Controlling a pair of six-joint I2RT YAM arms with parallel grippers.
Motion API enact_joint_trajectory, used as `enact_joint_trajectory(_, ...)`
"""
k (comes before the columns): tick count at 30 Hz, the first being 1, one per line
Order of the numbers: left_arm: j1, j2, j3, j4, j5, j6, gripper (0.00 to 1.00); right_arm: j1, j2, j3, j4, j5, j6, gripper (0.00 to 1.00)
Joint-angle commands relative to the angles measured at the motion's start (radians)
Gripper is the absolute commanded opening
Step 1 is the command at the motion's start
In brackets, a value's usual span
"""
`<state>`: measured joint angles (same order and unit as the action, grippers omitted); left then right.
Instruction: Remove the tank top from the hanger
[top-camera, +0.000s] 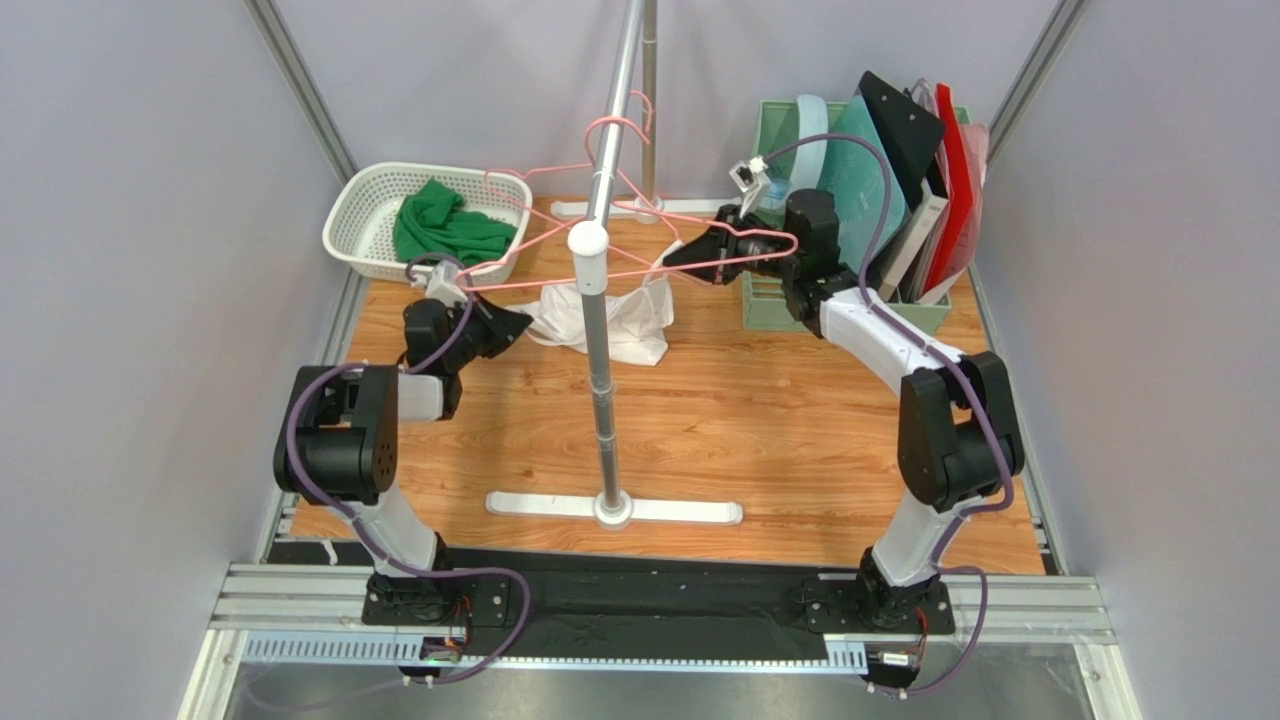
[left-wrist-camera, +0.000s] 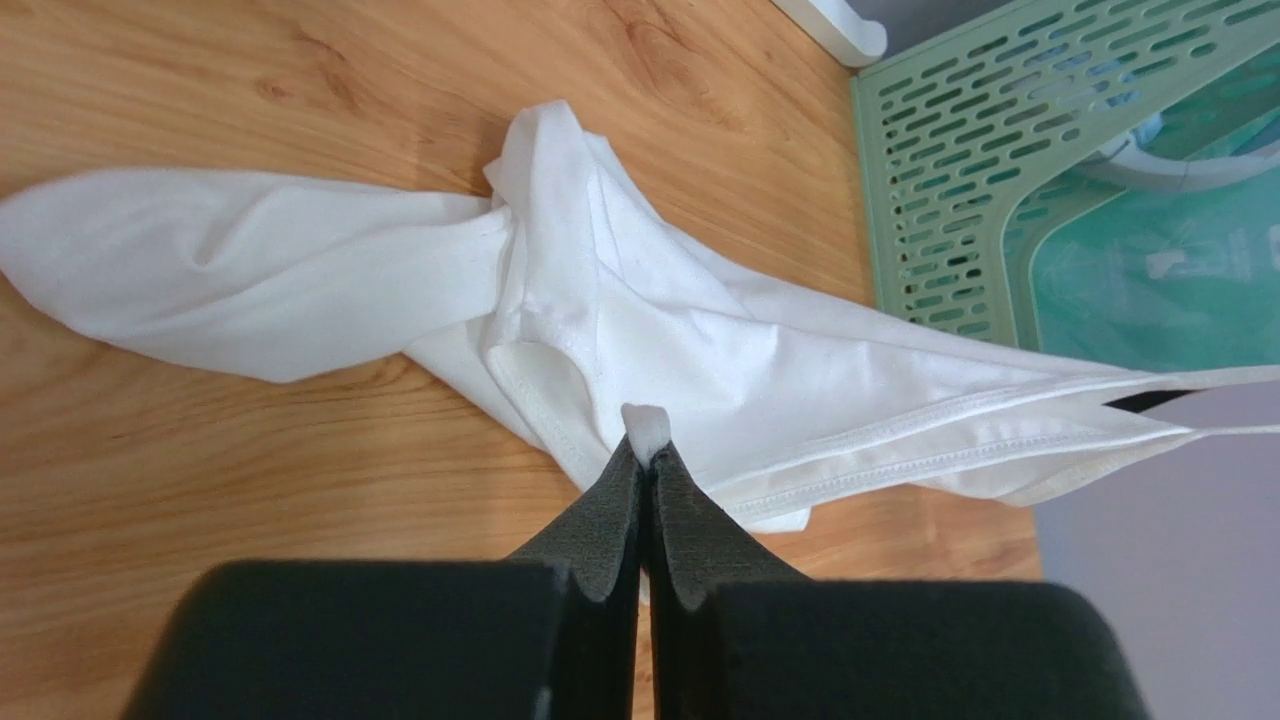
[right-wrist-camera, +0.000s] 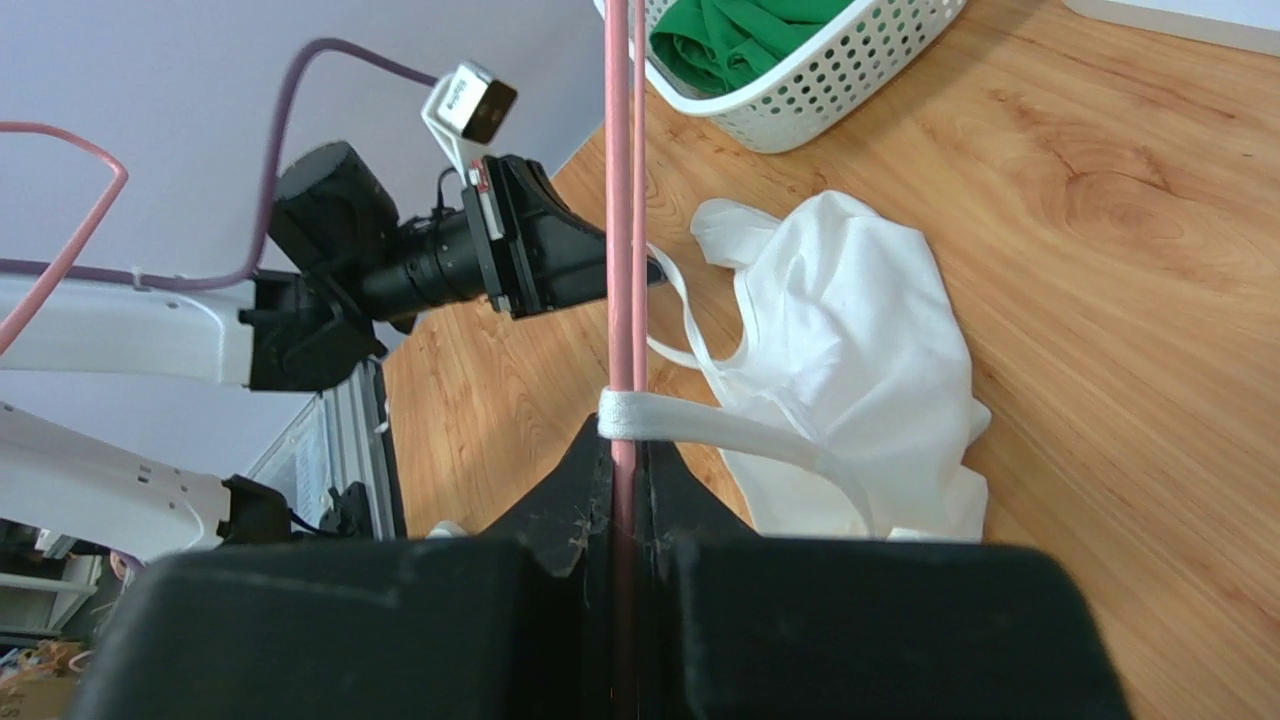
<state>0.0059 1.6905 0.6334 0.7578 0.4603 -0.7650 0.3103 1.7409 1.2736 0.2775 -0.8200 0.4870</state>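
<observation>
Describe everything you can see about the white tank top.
The white tank top looks like thin, soft knit fabric with stitched hems. It is crumpled and pulled out sideways, and most of it seems to rest on the wooden table. One narrow strap is looped over a wire of the pink hanger, just beyond where the right gripper clamps that wire. The left gripper is shut on a small fold at its edge.
</observation>
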Motion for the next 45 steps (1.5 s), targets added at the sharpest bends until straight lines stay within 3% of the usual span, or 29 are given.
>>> enact_joint_trajectory(1, -0.003, 0.09, -0.075, 0.395, 0.031, -0.259, 0.0, 0.029, 0.049, 0.076, 0.103, 0.036, 0.056, 0.0)
enact_joint_trajectory(3, -0.053, 0.173, -0.081, 0.581, 0.031, -0.318, 0.0, 0.033, 0.069, 0.084, 0.098, 0.03, 0.047, 0.0)
enact_joint_trajectory(8, -0.064, 0.258, -0.052, 0.704, 0.067, -0.395, 0.02, 0.038, 0.083, 0.076, 0.075, 0.028, 0.015, 0.0)
enact_joint_trajectory(11, -0.064, 0.235, -0.067, 0.709, 0.054, -0.369, 0.11, 0.036, 0.085, 0.073, 0.06, 0.025, 0.001, 0.0)
enact_joint_trajectory(16, -0.064, 0.17, -0.086, 0.663, 0.041, -0.297, 0.35, 0.036, 0.077, 0.072, 0.009, 0.019, -0.037, 0.0)
enact_joint_trajectory(20, -0.066, 0.086, -0.064, 0.56, 0.078, -0.192, 0.99, 0.036, 0.057, 0.072, -0.057, 0.016, -0.109, 0.0)
enact_joint_trajectory(28, -0.069, -0.084, -0.152, 0.396, -0.095, -0.079, 0.95, 0.038, 0.036, 0.067, -0.127, 0.012, -0.16, 0.0)
enact_joint_trajectory(32, -0.069, -0.288, -0.163, 0.108, -0.299, -0.01, 0.93, 0.038, 0.026, 0.07, -0.158, 0.025, -0.186, 0.0)
enact_joint_trajectory(36, -0.069, -0.373, -0.057, -0.321, -0.455, 0.042, 0.96, 0.036, 0.019, 0.078, -0.182, 0.03, -0.205, 0.0)
enact_joint_trajectory(40, -0.069, -0.428, -0.069, -0.322, -0.494, 0.047, 0.96, 0.036, 0.016, 0.084, -0.201, 0.024, -0.228, 0.0)
enact_joint_trajectory(45, -0.067, -0.434, -0.038, -0.293, -0.381, 0.018, 0.93, 0.038, 0.014, 0.078, -0.222, -0.011, -0.274, 0.0)
